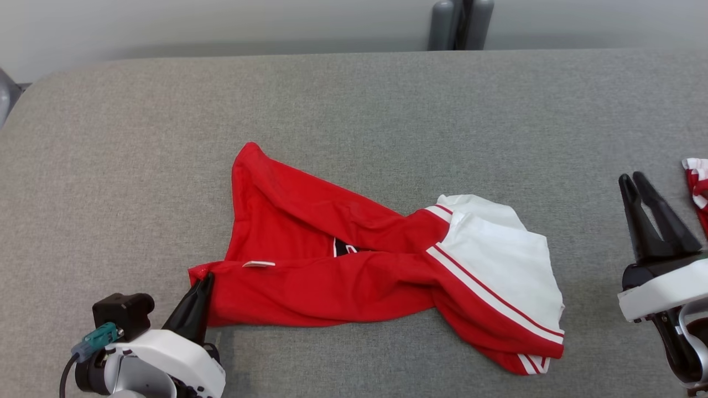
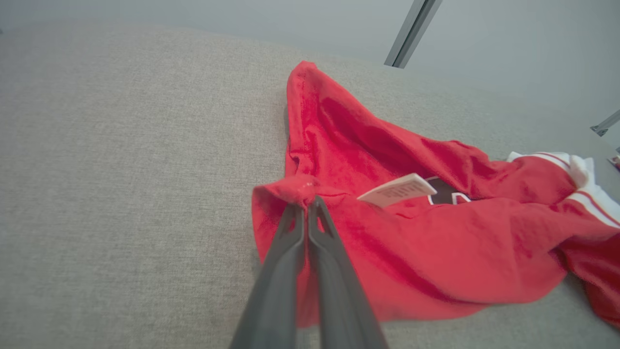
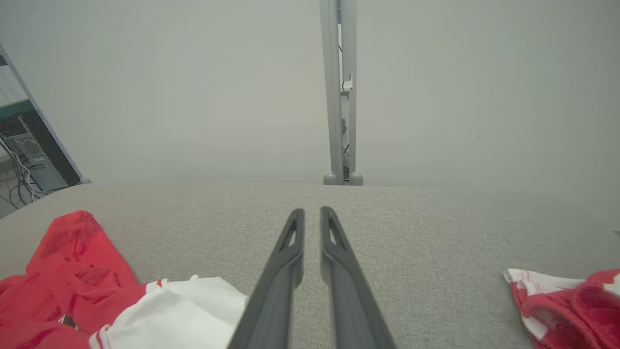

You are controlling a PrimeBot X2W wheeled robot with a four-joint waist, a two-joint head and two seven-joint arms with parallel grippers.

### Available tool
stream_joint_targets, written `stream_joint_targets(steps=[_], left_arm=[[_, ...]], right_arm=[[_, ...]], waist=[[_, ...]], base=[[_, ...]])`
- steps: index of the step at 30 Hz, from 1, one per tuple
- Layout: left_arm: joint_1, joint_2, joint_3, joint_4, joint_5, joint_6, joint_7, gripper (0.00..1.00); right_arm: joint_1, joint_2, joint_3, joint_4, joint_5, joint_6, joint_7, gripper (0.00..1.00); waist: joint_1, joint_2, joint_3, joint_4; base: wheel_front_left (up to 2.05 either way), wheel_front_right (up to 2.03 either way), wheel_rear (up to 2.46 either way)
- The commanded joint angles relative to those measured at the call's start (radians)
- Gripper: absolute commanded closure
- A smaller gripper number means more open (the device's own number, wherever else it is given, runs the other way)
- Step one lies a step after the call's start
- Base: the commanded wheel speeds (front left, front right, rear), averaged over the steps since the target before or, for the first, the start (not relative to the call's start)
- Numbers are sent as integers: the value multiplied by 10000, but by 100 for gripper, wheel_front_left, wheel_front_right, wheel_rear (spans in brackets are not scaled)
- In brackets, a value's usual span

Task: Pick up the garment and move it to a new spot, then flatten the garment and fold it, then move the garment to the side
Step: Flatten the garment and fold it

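The garment (image 1: 343, 276) is a red shirt with white, red-striped parts at its right end, lying crumpled across the grey table (image 1: 354, 99). My left gripper (image 1: 206, 278) is shut on the garment's near-left red corner. In the left wrist view the left gripper (image 2: 306, 201) pinches a bunched fold of the garment (image 2: 436, 242), beside a white label (image 2: 397, 190). My right gripper (image 1: 632, 178) hovers to the right, well apart from the cloth. In the right wrist view the right gripper (image 3: 312, 212) has its fingers a narrow gap apart with nothing between them, and the garment (image 3: 72, 271) lies at lower left.
Another red-and-white cloth (image 1: 698, 182) lies at the table's right edge, just right of my right gripper, also seen in the right wrist view (image 3: 566, 300). A grey post (image 1: 459, 25) stands behind the far edge. Bare tabletop stretches beyond and left of the garment.
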Motion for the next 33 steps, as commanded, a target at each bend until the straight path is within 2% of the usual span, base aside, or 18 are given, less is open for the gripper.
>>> stream_joint_targets(steps=[1, 11, 20, 33], left_arm=[[70, 63, 30, -22, -30, 33, 1, 100], [655, 184, -57, -6, -177, 191, 247, 100], [993, 246, -156, -125, -238, 283, 354, 100], [1148, 393, -211, -374, -245, 458, 545, 100]], right_arm=[[122, 52, -80, -191, -115, -4, -40, 0], [1404, 1017, -945, -2299, -1198, -4, 605, 0], [2993, 1854, -1584, -3145, -1455, -4, 1024, 0], [3420, 2050, -1629, -3472, -1582, -4, 1381, 0]], waist=[[0, 0, -81, -65], [0, 0, -632, -336], [0, 0, -1029, -414], [0, 0, -1201, -465]], base=[[0, 0, 0], [0, 0, 0], [0, 0, 0], [0, 0, 0]])
